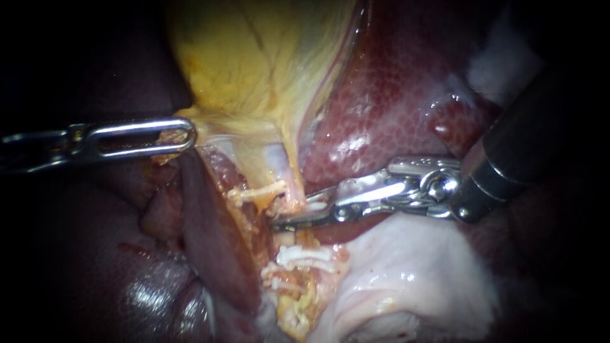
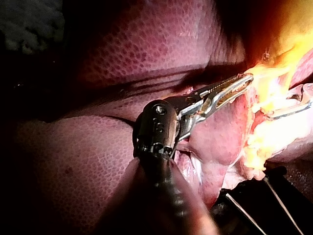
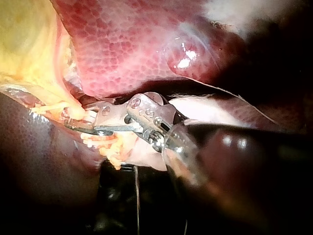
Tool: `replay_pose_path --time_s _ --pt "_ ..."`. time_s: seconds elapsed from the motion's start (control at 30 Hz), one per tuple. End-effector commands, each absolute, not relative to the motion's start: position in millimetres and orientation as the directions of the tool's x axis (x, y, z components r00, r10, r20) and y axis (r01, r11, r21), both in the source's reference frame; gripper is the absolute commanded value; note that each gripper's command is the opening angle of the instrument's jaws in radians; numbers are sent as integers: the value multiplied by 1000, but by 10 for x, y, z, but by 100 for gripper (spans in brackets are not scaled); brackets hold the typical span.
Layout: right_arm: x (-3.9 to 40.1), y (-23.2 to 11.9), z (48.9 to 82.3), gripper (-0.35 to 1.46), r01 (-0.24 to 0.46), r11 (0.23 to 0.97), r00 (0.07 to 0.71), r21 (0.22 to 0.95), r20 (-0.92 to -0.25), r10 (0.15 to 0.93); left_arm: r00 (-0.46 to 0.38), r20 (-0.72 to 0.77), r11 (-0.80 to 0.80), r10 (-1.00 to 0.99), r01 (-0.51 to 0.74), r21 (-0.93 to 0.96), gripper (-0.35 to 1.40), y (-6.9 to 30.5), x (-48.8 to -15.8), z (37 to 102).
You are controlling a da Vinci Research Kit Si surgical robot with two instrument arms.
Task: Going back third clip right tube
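Left instrument (image 1: 183, 135) — slotted steel — pinches glossy yellow gallbladder (image 1: 254, 57).

Dark surface (image 3: 117, 210) is glimpsed under the tissue edge, crossed by a thin pale strand (image 3: 135, 196); liver (image 3: 132, 44) is seen above it.
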State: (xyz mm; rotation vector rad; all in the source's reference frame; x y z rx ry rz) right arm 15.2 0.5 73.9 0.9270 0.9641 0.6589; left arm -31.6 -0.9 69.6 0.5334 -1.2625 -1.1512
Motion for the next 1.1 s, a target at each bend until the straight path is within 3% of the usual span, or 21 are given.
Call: replay_pose_path --time_s 0.03,0.23,0.37,0.47,0.7,1.1 --pt "152 5 739 -35 -71 464 435 883 -391 811 -109 455 388 -884 372 843 -35 -9 -316 696" --pt "154 5 739 -34 -69 463 436 884 -391 811 -109 455 388 -884 372 843 -35 -10 -316 696" --pt "157 5 740 55 -113 473 411 874 -392 823 -109 456 389 -883 373 843 -35 -11 -316 695" --pt "154 8 739 60 -125 523 404 843 -439 803 -110 456 388 -883 374 842 -35 -11 -317 694" --pt "138 10 735 60 -103 555 414 825 -472 779 -110 456 388 -883 373 842 -35 -11 -317 694" --pt "120 2 717 60 -53 547 436 835 -474 765 -110 456 388 -883 373 842 -35 -12 -316 694"
